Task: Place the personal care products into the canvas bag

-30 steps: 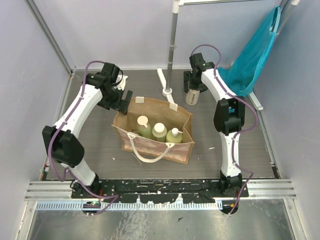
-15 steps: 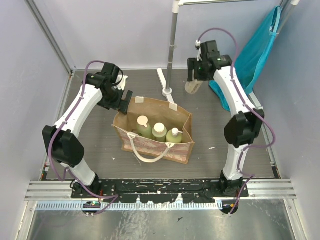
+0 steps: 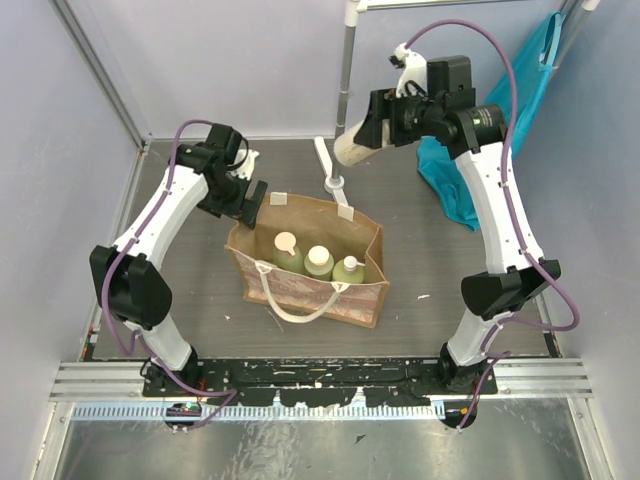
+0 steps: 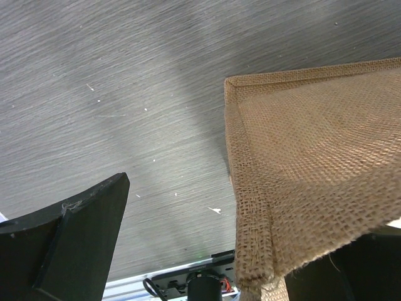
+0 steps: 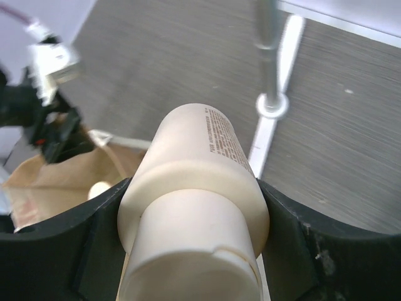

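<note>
Right fingers (image 5: 313, 251) clamped on both sides of a bottle (image 5: 200, 182), its cream cap toward the wrist camera and its printed body pointing away. Seen from above, right gripper (image 3: 383, 122) high over the far side of the table (image 3: 190, 300), with the bottle tilted, its free end lower and to the left, crossing in front of a metal pole (image 3: 346, 70). Bottle outside the bag (image 3: 300, 208), beyond the far rim in the overhead view. Left fingers (image 4: 81, 232) wide apart and holding nothing, set either side of the bag's back-left corner. One dark finger well clear of the weave over bare table, the other mostly covered by the burlap edge at the lower right of the wrist view. Bag upright and open-mouthed near the middle of the table, a cream handle loop (image 3: 297, 305) draped over its near side. Three bottles (image 3: 319, 262) upright in a row inside, close to the near wall, caps up. White base of the pole (image 3: 335, 183) on the table just behind the bag. Teal cloth (image 3: 505, 100) hanging at the far right, behind the right arm.
</note>
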You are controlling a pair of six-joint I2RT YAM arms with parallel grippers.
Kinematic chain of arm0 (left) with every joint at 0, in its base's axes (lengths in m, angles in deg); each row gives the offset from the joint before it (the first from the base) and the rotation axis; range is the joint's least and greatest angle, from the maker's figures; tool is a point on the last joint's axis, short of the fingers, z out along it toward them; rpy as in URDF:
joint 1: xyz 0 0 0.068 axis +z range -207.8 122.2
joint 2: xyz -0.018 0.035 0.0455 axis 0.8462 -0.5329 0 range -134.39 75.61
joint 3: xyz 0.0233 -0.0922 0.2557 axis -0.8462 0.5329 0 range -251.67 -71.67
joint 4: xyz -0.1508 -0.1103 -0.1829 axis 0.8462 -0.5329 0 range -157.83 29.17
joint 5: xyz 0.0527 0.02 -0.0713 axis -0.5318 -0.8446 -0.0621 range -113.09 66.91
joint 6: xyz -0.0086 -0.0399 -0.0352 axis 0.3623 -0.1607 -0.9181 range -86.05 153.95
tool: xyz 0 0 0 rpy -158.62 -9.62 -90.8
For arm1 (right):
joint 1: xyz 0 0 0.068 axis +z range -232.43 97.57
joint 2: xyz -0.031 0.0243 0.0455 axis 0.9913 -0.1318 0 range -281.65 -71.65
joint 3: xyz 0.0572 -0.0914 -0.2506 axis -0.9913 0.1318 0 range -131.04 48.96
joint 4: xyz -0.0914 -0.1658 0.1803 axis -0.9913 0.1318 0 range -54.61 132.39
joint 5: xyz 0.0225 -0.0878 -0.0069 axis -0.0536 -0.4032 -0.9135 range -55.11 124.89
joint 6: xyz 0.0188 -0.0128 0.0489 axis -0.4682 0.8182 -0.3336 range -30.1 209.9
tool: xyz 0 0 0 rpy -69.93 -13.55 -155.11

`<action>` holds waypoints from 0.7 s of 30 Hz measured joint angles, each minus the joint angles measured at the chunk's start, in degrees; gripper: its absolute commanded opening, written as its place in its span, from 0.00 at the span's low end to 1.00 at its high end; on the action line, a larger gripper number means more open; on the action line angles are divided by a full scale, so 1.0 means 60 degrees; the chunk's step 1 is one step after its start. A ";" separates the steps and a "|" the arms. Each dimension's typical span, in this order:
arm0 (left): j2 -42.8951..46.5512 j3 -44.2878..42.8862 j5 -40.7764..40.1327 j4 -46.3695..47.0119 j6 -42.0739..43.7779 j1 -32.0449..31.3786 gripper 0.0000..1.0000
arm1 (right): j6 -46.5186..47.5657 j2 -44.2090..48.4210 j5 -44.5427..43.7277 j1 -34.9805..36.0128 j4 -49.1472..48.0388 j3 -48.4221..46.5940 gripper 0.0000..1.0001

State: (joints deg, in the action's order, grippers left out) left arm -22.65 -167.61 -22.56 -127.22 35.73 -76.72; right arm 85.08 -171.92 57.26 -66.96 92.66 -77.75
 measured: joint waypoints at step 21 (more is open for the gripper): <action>-0.0062 -0.0091 -0.0004 -0.0044 0.0193 0.0000 0.98 | 0.1304 -0.0168 0.0339 0.3982 0.2120 0.0565 0.01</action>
State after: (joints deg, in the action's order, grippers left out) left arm -23.02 -168.16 -22.58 -127.49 36.89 -76.72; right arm 92.90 -172.93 59.29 -43.07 105.38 -74.37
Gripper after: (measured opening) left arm 0.978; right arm 0.757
